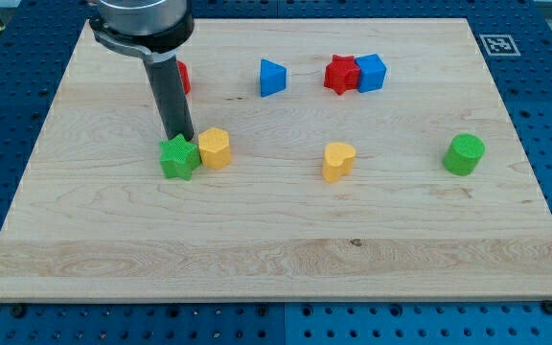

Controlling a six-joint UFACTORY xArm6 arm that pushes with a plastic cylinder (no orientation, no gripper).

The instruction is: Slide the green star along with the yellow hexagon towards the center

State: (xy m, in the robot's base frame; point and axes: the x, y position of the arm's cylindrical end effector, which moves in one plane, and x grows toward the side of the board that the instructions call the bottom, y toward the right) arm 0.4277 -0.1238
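The green star (178,158) lies on the wooden board (276,240) left of centre. The yellow hexagon (215,148) sits against the star's right side, touching it. My tip (180,139) stands at the star's top edge, just behind it toward the view's top, and just left of the hexagon. The dark rod rises from there to the arm's housing at the view's top left.
A yellow heart (338,161) lies right of centre. A green cylinder (464,154) stands at the right. A blue triangle (272,78), a red star (340,74) and a blue cube (371,73) lie along the top. A red block (184,77) is partly hidden behind the rod.
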